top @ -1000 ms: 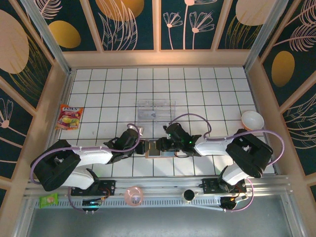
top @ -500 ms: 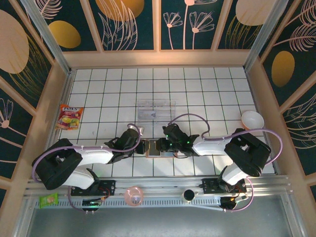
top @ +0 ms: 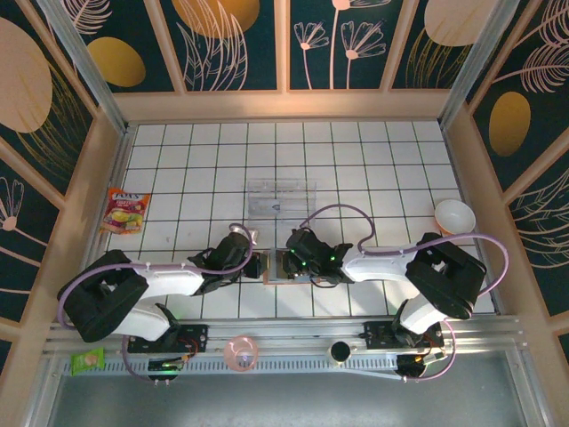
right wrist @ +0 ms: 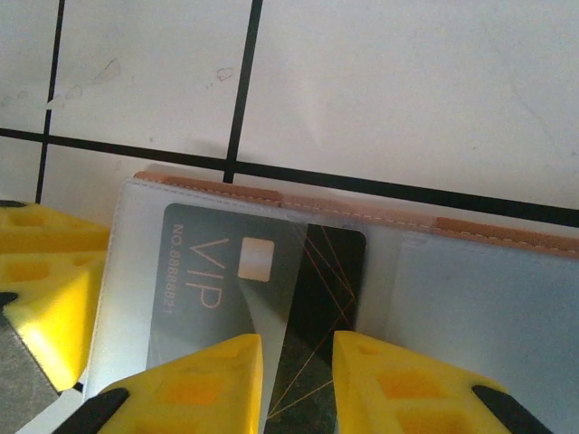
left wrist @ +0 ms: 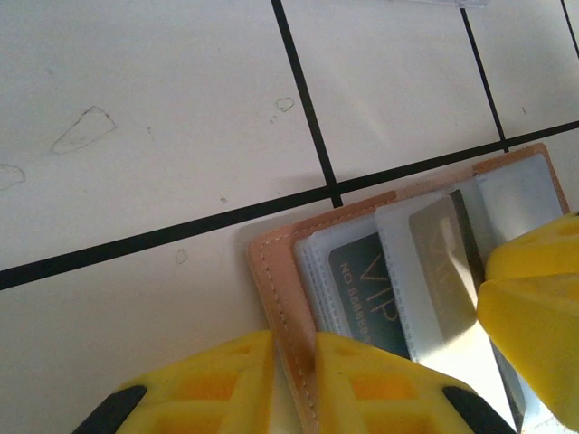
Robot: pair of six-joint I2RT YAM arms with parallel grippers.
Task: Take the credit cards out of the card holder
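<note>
Right tool (right wrist: 297,366) straddles black card (right wrist: 330,271) | left tool (left wrist: 294,371) clamps card holder (left wrist: 276,289) edge

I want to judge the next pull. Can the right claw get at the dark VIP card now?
Probably yes: the right claw already straddles the VIP card, which lies inside a clear sleeve of the open card holder.

Lower centre of the top view is crowded: left gripper (top: 259,265) and right gripper (top: 292,264) close in from both sides on the open card holder (top: 277,266), leaving no lane between them. Just above, mid-frame, a clear plastic tray (top: 281,197) blocks a straight approach from the far side. Snack packet (top: 124,211) sits at left edge, white bowl (top: 453,216) at right edge; bare tile lies open across the upper rows and between tray and both edge items.
</note>
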